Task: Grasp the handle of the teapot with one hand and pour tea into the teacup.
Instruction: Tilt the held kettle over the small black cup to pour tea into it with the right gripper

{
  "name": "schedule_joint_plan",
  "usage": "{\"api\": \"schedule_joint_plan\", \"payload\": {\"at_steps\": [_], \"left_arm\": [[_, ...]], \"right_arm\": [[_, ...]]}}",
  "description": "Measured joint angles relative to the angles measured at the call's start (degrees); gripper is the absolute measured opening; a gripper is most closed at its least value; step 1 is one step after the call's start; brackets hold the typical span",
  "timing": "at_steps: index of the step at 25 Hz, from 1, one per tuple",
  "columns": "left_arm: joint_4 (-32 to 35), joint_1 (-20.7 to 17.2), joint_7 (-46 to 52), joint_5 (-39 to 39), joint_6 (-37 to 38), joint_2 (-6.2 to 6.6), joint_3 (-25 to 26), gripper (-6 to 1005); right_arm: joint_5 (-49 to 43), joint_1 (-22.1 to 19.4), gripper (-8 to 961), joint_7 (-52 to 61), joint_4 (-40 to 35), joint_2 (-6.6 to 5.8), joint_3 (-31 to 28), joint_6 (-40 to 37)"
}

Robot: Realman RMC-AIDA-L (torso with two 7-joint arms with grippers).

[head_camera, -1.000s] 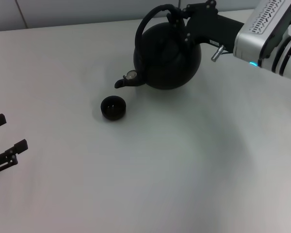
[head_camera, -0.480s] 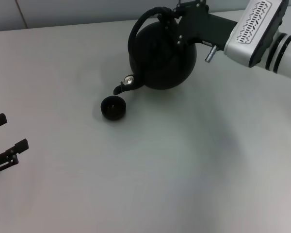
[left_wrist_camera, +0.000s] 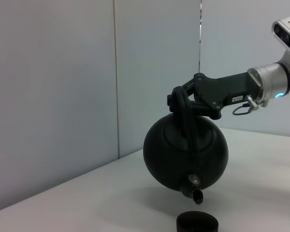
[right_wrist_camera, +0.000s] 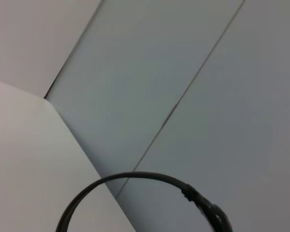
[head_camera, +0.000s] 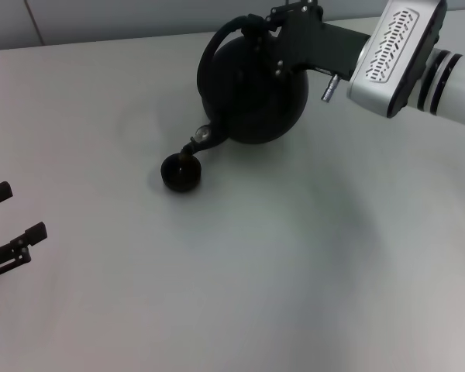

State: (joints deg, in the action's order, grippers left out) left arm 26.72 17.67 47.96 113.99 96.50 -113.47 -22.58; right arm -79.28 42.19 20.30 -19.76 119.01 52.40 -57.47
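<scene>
1. Over the far middle of the pale grey surface, the right claw is pinched on the tall black arched handle of the large round matte-black teapot, gripping the handle near its top.
2. From the left wrist view, the teapot hangs clear of the surface, tilted forward with its short stubby spout pointing down.
3. Just below the spout sits the tiny round dark handleless teacup; in the head view the spout tip overlaps the cup's far rim, while the left wrist view shows a small gap between spout and teacup.
4. No liquid can be made out between spout and cup.
5. At the near left edge of the surface, well apart from the cup, the left claw rests with its two black fingers spread, holding nothing.
6. The right wrist view shows only a curve of the handle against a grey wall.
</scene>
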Motion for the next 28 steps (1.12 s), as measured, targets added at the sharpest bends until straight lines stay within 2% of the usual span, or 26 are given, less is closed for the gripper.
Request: {"api": "schedule_joint_plan", "payload": {"at_steps": [21, 28], "left_arm": [[0.0, 0.1, -0.3, -0.7, 0.0, -0.09, 0.0, 801], [0.0, 0.3, -0.5, -0.7, -0.2, -0.09, 0.0, 801]], "right_arm": [[0.0, 0.3, 86, -3.0, -0.7, 0.21, 1.4, 0.0], [0.6, 0.1, 86, 2.5, -0.7, 0.14, 1.2, -0.1]]}}
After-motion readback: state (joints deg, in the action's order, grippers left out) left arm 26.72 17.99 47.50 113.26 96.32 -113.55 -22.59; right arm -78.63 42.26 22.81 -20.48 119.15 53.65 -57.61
